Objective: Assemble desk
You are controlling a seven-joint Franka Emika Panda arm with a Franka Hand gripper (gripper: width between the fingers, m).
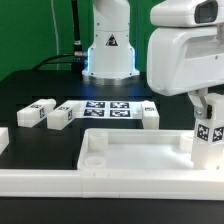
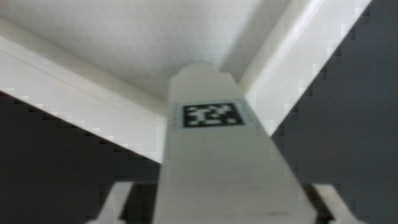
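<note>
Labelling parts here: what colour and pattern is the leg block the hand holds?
White leg block with a black-and-white square tag; wrist view shows it best.

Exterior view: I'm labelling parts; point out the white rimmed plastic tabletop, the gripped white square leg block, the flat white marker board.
White rimmed tabletop (image 1: 135, 135): exterior view, far rim.
Gripped white square leg block (image 1: 208, 135): exterior view, tagged face.
Marker board (image 1: 108, 108): exterior view, centre.
</note>
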